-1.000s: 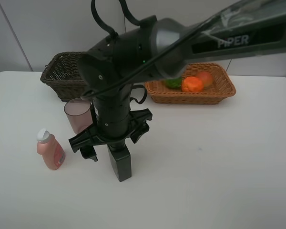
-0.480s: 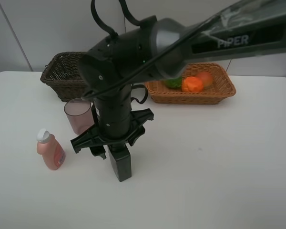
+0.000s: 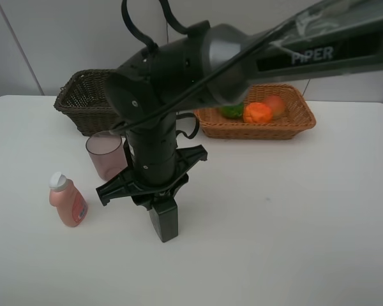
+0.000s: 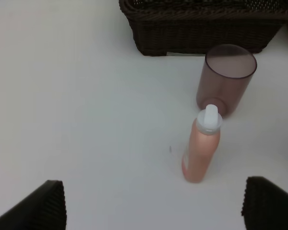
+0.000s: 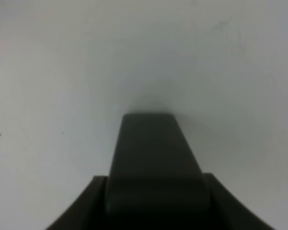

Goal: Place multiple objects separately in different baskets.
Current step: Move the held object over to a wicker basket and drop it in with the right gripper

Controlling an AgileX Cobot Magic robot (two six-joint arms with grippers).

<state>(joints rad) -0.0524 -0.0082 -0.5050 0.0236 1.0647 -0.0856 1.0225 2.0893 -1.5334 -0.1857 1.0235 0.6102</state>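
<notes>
Nearest the high camera, and well in front of the dark basket (image 3: 83, 102), the black bottle (image 3: 163, 223) stands upright on the table (image 3: 293, 210) with the right claw (image 3: 157, 203) clenched on its top. The wrist view of that arm shows the bottle's dark body between the fingers, and the bottle does not look lifted yet. The pink bottle (image 3: 67, 201) stands about as far in front of the dark basket, off to the side of the black one and apart from it. The left claw (image 4: 158, 211) is off to the side, out of the high camera's view, released and grasping nothing. The cup (image 3: 105, 155) stands upright near the dark basket's front wall, between the basket and the two bottles. The dark basket's inside shows only in part, and nothing can be seen in it. Beside it, on the far side of the right arm, the tan basket (image 3: 287, 121) already holds the green fruit (image 3: 232, 111), the tangerine (image 3: 258, 113) and the peach (image 3: 276, 103), bunched together. Judged from this, the fruit half of the sorting is done. The black bottle's pick is the step in hand, and both bottles and the cup have yet to be carried, most likely to the dark basket.
</notes>
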